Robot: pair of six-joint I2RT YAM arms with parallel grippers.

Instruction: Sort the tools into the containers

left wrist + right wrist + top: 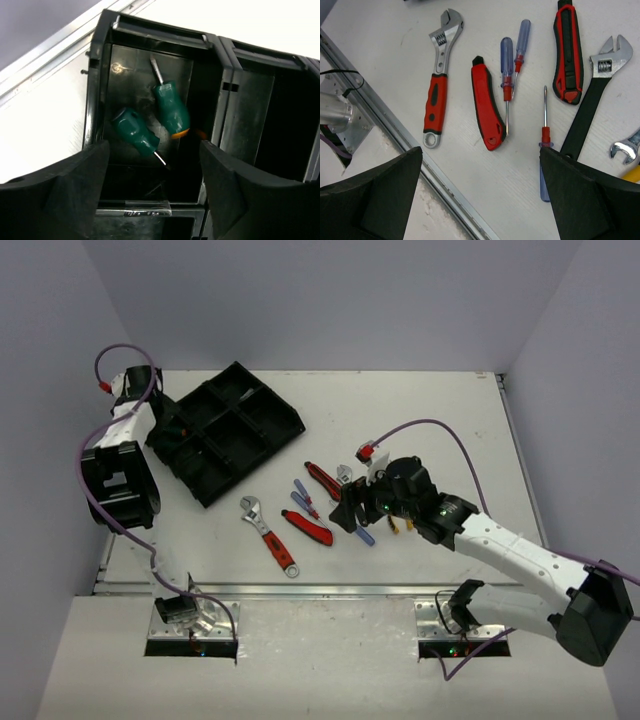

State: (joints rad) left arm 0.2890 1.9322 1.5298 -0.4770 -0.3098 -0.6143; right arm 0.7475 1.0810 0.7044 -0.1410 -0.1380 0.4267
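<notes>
The black divided tray lies at the far left. My left gripper hovers open and empty over its left end compartment, where two green screwdrivers lie. My right gripper is open and empty above the loose tools on the table. Below it lie a red-handled adjustable wrench, a red utility knife, two blue screwdrivers side by side, a third blue screwdriver, a second red utility knife and a black-handled wrench.
A silver spanner end and a yellow handle show at the right edge of the right wrist view. The table's metal front rail runs close to the red-handled wrench. The other tray compartments look dark.
</notes>
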